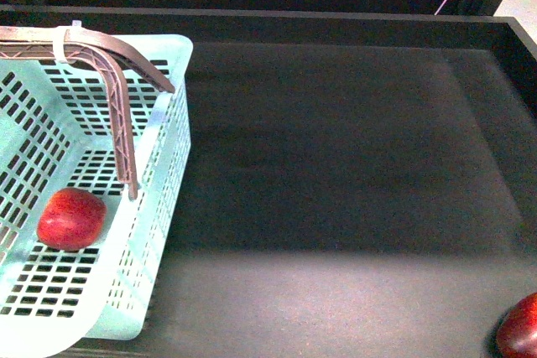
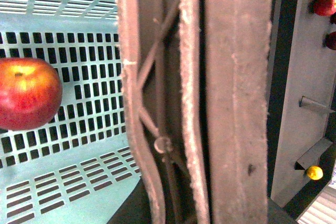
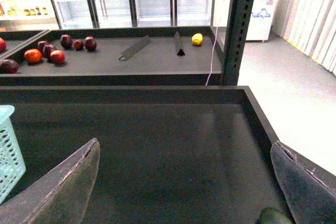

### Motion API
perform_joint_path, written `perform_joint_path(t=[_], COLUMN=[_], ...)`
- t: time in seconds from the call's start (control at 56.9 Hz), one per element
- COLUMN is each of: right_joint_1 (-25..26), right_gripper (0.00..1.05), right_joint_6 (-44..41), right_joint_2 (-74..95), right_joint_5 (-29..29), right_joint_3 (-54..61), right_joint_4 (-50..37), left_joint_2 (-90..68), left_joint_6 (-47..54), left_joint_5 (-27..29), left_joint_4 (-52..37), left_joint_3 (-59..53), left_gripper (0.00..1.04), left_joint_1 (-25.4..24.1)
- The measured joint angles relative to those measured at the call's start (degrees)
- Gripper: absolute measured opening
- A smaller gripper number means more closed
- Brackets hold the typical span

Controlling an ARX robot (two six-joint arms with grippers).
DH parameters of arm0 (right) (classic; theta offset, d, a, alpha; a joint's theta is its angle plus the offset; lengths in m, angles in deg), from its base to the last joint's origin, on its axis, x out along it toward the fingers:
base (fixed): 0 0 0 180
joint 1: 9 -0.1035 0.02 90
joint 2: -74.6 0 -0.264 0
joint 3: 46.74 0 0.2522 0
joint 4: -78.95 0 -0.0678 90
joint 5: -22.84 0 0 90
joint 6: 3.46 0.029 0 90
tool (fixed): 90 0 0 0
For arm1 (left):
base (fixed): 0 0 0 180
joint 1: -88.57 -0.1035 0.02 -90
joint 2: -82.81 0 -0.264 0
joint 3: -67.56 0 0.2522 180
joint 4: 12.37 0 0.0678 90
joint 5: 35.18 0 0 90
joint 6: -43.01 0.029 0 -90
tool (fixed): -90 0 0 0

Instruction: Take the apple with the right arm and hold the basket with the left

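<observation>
The pale mint-green basket (image 1: 172,56) stands at the left of the dark tray. Inside it, on the slotted floor, lies the apple (image 1: 72,218), red with a yellow-orange blush at its stem (image 2: 26,93). My left gripper (image 1: 144,157) is at the basket's brown handle. Over the tray's right part my right gripper (image 3: 184,182) is open, with nothing between its fingers (image 3: 63,187). It does not show in the front view.
A second red apple (image 1: 520,329) lies at the tray's near right corner, cut off by the frame. The tray has raised dark rims (image 1: 336,27). The shelf behind holds several dark red fruits (image 3: 47,51) and a yellow one (image 3: 197,39). A dark post (image 3: 239,24) stands at the right.
</observation>
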Motion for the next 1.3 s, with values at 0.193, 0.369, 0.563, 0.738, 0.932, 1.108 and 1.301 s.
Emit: perform_joint_path(t=[0.193,0.369,0.563,0.738,0.932,1.108,1.301], right_joint_1=[0.0,0.0,0.0,0.0,0.0,0.0,0.0], right_gripper=[0.96,0.96,0.96,0.96,0.96,0.96,0.96], right_joint_6=[0.0,0.0,0.0,0.0,0.0,0.0,0.0], right_joint_2=[0.0,0.0,0.0,0.0,0.0,0.0,0.0], right_joint_5=[0.0,0.0,0.0,0.0,0.0,0.0,0.0], right_joint_3=[0.0,0.0,0.0,0.0,0.0,0.0,0.0], right_joint_4=[0.0,0.0,0.0,0.0,0.0,0.0,0.0], left_joint_2=[0.0,0.0,4.0,11.8,24.7,35.3,42.6], left_joint_6=[-0.8,-1.6,-2.1,-2.7,-3.1,15.9,67.0], left_joint_5=[0.5,0.1,0.5,0.9,3.0,-4.3,-9.9], left_joint_4=[-0.7,-1.0,1.6,7.1,13.8,-7.2,-38.0], left_joint_3=[-0.7,-1.1,-1.6,-4.4,-8.2,-18.4,-34.1], left_gripper=[0.15,0.38,0.76,1.0,0.98,0.84,0.5], left_joint_1=[0.3,0.7,1.0,1.0,1.4,2.3,0.3])
